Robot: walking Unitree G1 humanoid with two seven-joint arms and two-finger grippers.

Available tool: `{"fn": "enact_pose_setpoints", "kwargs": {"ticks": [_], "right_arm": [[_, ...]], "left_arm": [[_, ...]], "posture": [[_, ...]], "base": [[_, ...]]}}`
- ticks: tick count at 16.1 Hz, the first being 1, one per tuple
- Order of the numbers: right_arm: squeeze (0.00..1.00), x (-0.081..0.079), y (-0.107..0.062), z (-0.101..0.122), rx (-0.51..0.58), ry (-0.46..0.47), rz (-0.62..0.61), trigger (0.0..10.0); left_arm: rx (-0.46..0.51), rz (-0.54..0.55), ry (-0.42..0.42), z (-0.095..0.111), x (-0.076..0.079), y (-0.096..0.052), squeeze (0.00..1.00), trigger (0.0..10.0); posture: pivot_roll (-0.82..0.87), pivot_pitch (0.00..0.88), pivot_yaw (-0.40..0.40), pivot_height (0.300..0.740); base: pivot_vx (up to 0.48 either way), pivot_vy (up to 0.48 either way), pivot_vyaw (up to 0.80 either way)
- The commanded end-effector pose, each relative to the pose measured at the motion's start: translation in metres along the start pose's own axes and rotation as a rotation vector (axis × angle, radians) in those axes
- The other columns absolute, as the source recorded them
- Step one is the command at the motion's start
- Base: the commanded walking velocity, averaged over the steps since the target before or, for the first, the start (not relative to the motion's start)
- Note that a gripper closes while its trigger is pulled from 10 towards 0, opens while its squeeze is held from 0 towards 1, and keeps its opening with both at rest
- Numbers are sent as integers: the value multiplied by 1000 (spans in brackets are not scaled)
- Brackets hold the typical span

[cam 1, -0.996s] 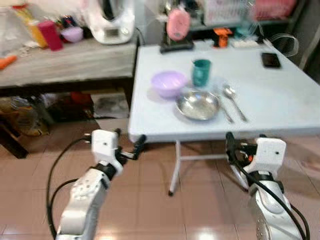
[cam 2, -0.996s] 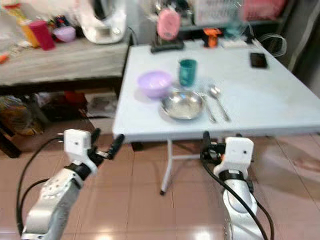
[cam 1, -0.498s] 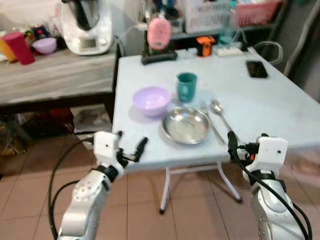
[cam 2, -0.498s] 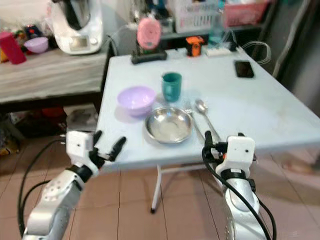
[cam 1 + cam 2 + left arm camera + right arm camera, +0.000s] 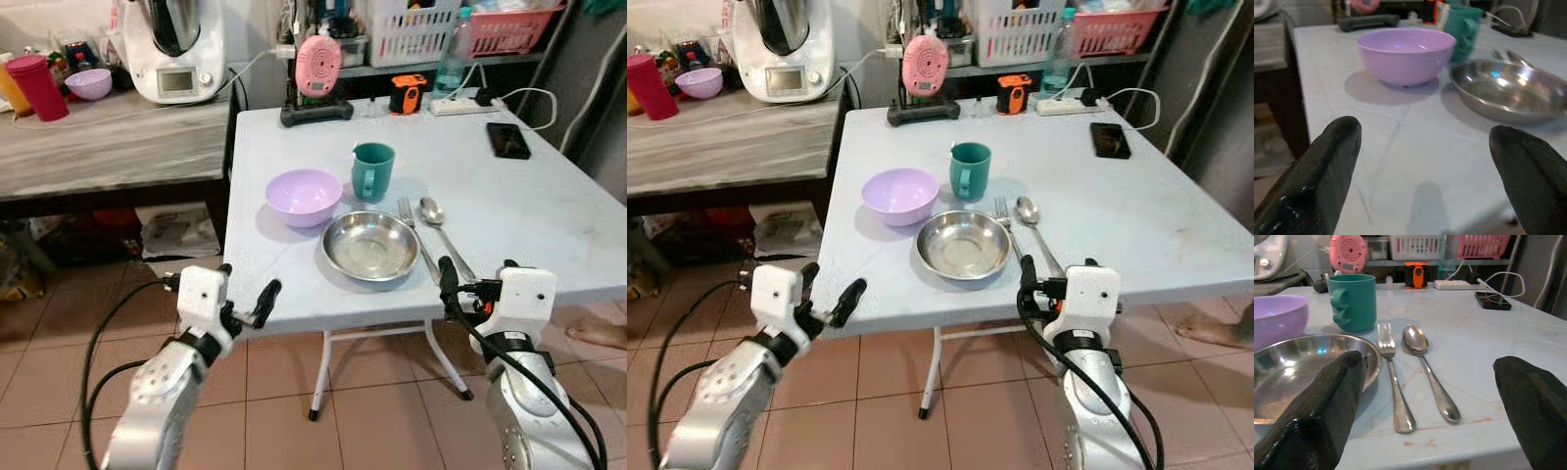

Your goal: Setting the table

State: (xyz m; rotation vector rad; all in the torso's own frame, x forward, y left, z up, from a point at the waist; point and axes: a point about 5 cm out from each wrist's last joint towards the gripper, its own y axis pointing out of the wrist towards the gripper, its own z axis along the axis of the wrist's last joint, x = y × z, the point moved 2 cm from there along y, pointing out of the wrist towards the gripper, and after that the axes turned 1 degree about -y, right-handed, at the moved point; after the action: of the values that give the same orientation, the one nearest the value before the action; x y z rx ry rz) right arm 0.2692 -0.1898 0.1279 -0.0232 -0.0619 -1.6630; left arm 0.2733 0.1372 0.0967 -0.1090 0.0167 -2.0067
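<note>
Left eye view: a pale blue folding tabletop stands on a floor of reddish-brown tiles, its near edge facing the robot. Abutting it on the robot's left is a grey wood-grain counter.

Place setting, near the front edge: a steel plate, with a lilac bowl just beside it to the far left and a teal mug just behind it. A fork and a spoon lie side by side just to the plate's right, handles toward the robot.

At the far edge of the tabletop: a pink round device on a black base, a small orange-and-black object, a white power strip with its cable, and a black phone. Behind these are a white basket and a pink basket. The counter carries a white kitchen appliance, cut off at the top, a red cup and a second small lilac bowl.

The left gripper is held low before the front left corner, jaws spread apart and empty. The right gripper sits at the front edge, level with the cutlery, jaws likewise spread and empty. A person's bare foot shows on the floor at the right, partly cut off by the picture's edge.
</note>
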Motion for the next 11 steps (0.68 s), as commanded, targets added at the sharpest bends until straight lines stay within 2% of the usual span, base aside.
{"fn": "enact_pose_setpoints", "kwargs": {"ticks": [1,5,9,11], "right_arm": [[0,8,3,6,12,6,-19,10000],[0,25,10,14,10,18,-39,10000],[0,25,23,23,10,78,28,10000],[0,18,34,30,20,129,77,10000]], "left_arm": [[10,-65,49,4,7,-3,0,10000],[2,-130,83,6,8,-6,0,10000],[4,-181,115,8,14,-7,0,10000],[7,-184,119,10,15,-6,0,10000]], "posture": [[-221,64,50,740],[-235,93,59,740],[-239,122,82,740],[-235,131,90,740]], "base": [[0,0,0],[0,0,0],[0,0,0],[0,0,0]]}}
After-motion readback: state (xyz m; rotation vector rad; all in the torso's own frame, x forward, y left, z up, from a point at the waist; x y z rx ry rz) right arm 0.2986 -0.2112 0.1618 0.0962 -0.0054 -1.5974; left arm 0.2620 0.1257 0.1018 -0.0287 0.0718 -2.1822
